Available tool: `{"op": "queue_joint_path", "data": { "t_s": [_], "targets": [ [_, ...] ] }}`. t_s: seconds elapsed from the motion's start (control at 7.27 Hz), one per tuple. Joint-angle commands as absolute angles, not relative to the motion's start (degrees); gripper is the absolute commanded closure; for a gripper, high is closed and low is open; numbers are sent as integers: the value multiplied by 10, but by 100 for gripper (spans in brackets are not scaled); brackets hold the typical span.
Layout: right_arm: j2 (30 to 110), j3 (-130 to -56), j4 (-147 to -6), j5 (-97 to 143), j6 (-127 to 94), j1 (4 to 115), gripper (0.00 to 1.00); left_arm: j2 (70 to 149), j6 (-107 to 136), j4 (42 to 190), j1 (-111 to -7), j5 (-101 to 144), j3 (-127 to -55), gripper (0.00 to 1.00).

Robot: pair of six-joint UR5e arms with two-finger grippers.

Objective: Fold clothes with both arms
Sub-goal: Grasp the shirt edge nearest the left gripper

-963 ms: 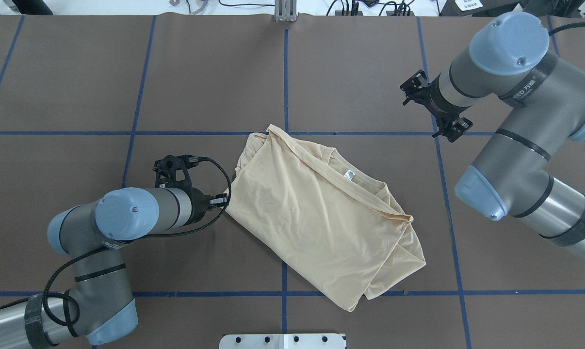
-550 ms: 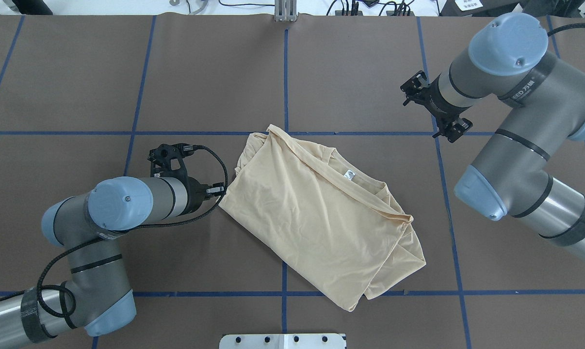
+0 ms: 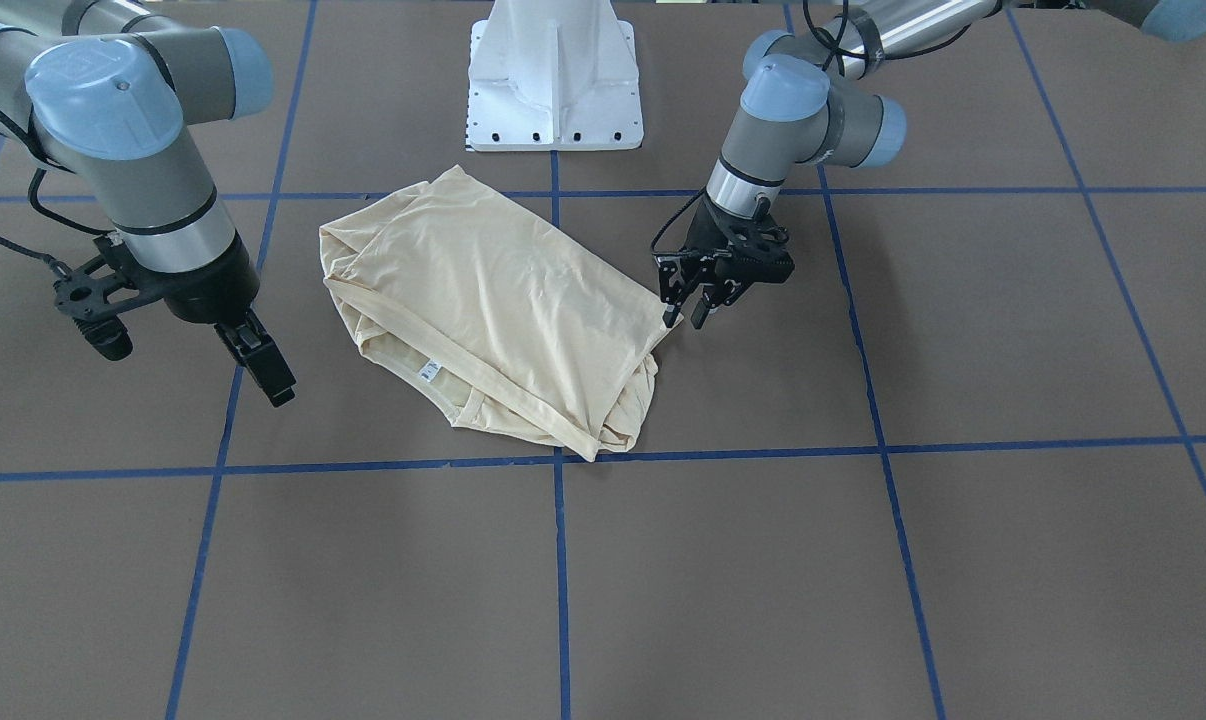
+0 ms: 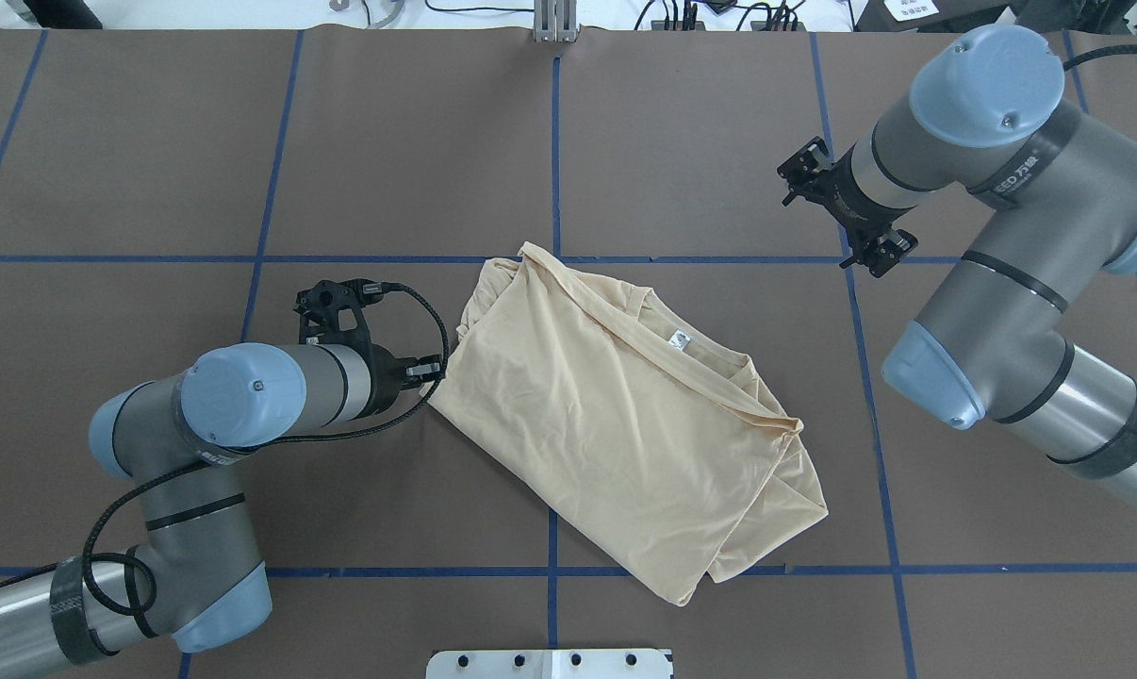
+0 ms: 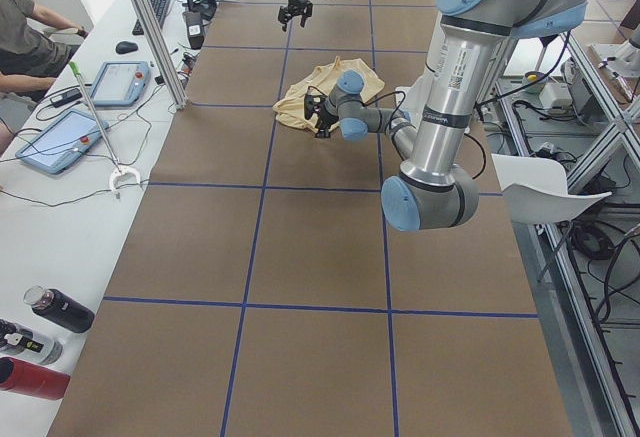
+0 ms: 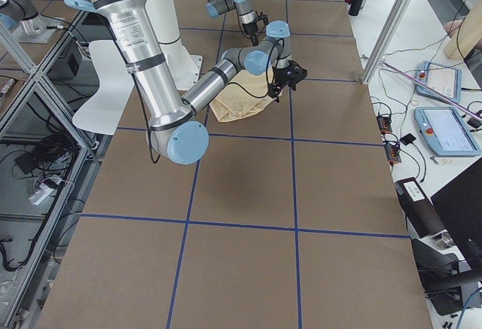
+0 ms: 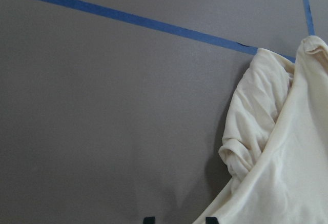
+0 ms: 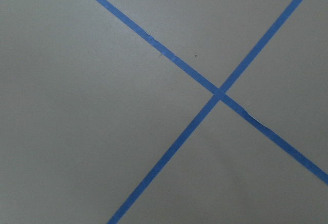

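The clothes, one cream-yellow shirt (image 4: 616, 415), lie folded in a slanted block in the middle of the brown table, with the small white neck label (image 4: 679, 341) facing up. My left gripper (image 3: 685, 318) points down at the shirt's (image 3: 493, 310) corner nearest it. It is open, and in the left wrist view the cloth corner (image 7: 277, 172) reaches in beside one fingertip (image 7: 211, 219). My right gripper (image 3: 273, 380) hangs above bare table, well clear of the shirt's other side. It is wide open. The right wrist view shows only crossing tape lines (image 8: 220, 95).
Blue tape lines (image 4: 554, 141) divide the brown table into squares. The white pedestal base (image 3: 555, 75) stands at the robot's edge, close behind the shirt. A side bench with tablets (image 5: 60, 137), bottles (image 5: 55, 309) and a seated person (image 5: 25, 37) runs along the far edge.
My left arm shifted slightly, and the shirt corner beside its gripper slid a little away from the shirt's middle. The right arm has stayed still.
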State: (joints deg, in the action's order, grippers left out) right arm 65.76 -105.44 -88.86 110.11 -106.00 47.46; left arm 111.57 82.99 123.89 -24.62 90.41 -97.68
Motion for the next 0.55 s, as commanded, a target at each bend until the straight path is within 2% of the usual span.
{"op": "queue_joint_path", "data": {
  "t_s": [0.0, 0.28, 0.41],
  "targets": [
    [657, -1053, -889, 1101, -1060, 475, 0, 1119, 830, 1238, -245, 904, -967, 56],
    [657, -1050, -889, 1101, -1061, 475, 0, 1120, 831, 1238, -245, 905, -967, 58],
    [657, -1050, -889, 1101, -1061, 475, 0, 1120, 831, 1238, -245, 906, -966, 63]
  ]
}}
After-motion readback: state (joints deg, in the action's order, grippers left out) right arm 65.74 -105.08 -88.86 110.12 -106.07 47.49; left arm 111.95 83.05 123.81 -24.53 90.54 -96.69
